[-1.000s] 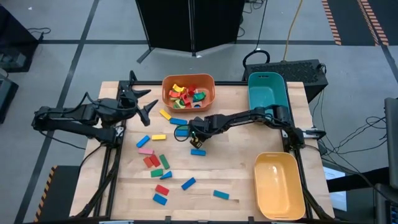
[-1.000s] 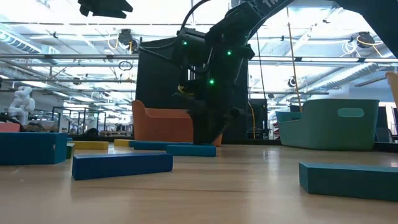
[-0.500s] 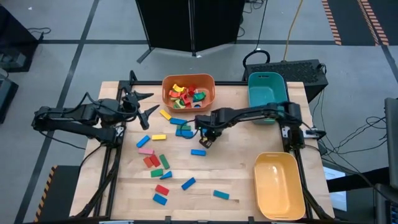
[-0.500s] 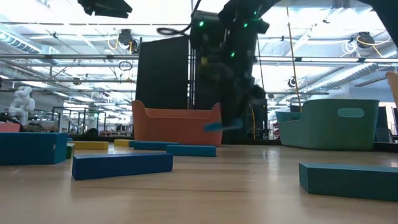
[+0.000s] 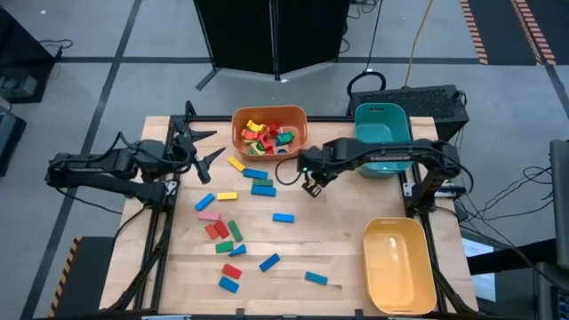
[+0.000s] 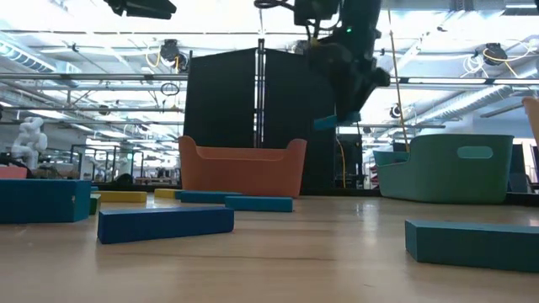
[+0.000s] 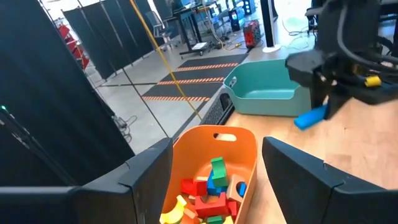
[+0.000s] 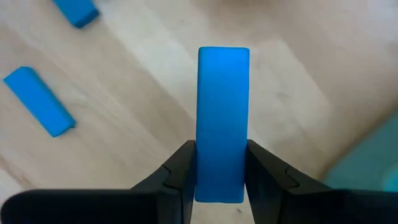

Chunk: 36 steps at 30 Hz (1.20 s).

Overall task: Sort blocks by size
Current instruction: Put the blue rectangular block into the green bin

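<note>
A blue block (image 8: 223, 121) is being pinched in the right gripper (image 5: 311, 185) jaws and has been lifted off the tabletop (image 5: 338, 249), so it is now being carried right toward the teal bin (image 5: 382, 133), while the left gripper (image 5: 203, 147) jaws are being held spread near the orange bin (image 5: 269, 133).

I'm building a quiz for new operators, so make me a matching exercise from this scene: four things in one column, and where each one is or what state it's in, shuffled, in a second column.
Things:
1. right hand
2. left hand
3. orange bin
4. yellow bin

Places or states:
A. at the table's near right corner, nothing inside
B. open, holding nothing, at the table's left edge beside the orange bin
C. raised over mid-table, shut on a blue block
D. at the table's far edge, full of mixed coloured blocks

Pairs: 1-C, 2-B, 3-D, 4-A
</note>
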{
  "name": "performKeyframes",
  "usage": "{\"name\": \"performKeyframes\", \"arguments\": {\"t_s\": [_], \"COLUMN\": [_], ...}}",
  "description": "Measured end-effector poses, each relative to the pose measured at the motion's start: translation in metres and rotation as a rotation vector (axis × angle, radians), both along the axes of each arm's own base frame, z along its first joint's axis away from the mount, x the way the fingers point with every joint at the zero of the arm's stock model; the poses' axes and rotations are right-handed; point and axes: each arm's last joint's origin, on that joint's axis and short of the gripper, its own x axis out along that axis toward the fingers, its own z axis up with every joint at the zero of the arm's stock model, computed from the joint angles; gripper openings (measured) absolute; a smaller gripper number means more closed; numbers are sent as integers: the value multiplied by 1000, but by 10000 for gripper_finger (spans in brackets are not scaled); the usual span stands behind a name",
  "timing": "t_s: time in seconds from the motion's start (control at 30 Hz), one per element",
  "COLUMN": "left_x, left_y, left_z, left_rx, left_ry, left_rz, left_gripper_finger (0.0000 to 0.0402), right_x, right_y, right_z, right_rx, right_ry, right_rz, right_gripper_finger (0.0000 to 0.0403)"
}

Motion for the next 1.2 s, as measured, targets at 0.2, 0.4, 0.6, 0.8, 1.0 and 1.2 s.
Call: {"name": "performKeyframes", "arguments": {"t_s": [0.2, 0.4, 0.6, 0.8, 1.0, 1.2], "left_x": [0, 0, 1, 0, 2, 4], "left_y": [0, 0, 0, 0, 0, -1], "left_z": [1, 1, 1, -2, -10, -15], "left_rx": [23, 46, 88, 113, 132, 144], "left_ry": [7, 20, 47, 93, 151, 186], "left_rz": [-3, -8, -16, -29, -39, -59], "left_gripper_finger": [251, 251, 251, 251, 251, 251], "right_x": [-23, -41, -57, -79, -103, -129], "right_y": [-15, -36, -64, -96, -124, -141], "right_z": [16, 22, 23, 20, -3, -32], "right_rx": [-50, -57, -59, -76, -26, 26], "right_ry": [62, 129, 217, 309, 393, 467], "right_rz": [-74, -152, -225, -339, -422, -499], "right_gripper_finger": [96, 96, 96, 96, 96, 96]}}
